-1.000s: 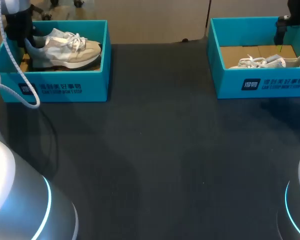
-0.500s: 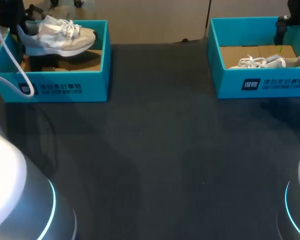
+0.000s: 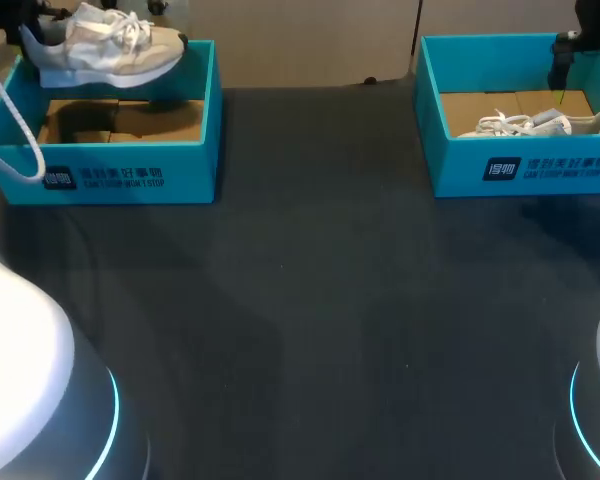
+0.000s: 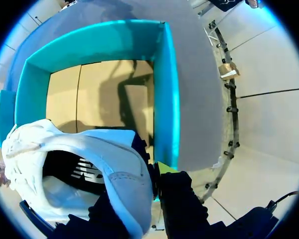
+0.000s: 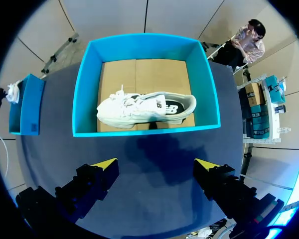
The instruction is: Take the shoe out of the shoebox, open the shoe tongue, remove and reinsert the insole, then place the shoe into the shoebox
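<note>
Shoe (image 3: 105, 50) held above left shoebox (image 3: 180, 172), second shoe (image 3: 535, 124) inside right shoebox (image 3: 460, 170)

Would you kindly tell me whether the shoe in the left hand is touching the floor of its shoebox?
Apart. The head view shows the shoe raised above the shoebox rim, with its shadow on the bare cardboard floor below.

Robot lab (arms (image 3: 20, 390) at table (image 3: 330, 310))
</note>
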### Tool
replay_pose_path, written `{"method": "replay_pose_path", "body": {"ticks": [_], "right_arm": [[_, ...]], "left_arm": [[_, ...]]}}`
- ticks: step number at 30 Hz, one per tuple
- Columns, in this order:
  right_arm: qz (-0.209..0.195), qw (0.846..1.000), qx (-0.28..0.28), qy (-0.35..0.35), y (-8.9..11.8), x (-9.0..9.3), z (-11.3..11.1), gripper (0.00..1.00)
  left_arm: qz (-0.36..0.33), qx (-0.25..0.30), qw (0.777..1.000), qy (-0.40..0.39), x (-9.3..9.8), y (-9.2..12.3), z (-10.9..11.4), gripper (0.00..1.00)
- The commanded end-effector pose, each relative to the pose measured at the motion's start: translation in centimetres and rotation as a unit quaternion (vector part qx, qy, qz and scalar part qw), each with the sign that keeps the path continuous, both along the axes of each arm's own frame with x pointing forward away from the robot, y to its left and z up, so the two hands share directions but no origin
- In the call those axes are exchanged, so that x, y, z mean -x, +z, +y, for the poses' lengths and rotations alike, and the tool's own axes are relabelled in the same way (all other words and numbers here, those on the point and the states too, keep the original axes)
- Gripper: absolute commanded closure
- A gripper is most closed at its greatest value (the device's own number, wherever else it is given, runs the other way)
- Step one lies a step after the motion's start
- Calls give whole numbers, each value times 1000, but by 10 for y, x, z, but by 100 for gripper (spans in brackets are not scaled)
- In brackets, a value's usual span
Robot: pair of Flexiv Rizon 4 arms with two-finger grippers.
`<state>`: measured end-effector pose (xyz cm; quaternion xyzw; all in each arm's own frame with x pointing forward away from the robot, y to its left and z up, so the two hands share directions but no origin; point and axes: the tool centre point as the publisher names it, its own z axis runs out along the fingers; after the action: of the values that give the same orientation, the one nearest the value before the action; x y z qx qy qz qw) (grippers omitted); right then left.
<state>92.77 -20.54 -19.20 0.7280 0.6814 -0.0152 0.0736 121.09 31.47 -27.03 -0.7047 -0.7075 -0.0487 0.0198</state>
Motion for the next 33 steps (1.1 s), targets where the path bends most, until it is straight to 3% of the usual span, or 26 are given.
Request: {"method": "replay_pose_path", "body": {"ticks": [1, 12, 22, 33], "right_arm": [[0, 1000, 0, 0, 0, 0, 0, 0], [0, 1000, 0, 0, 0, 0, 0, 0], [0, 1000, 0, 0, 0, 0, 0, 0], [0, 1000, 0, 0, 0, 0, 0, 0]], "left_arm": [[-22, -3, 1000, 4, 26, 35, 0, 100], [-37, -22, 999, 15, 51, 86, -2, 100], [-76, -21, 997, 14, 92, 119, -9, 100], [-76, -21, 997, 14, 92, 119, -9, 100]]}}
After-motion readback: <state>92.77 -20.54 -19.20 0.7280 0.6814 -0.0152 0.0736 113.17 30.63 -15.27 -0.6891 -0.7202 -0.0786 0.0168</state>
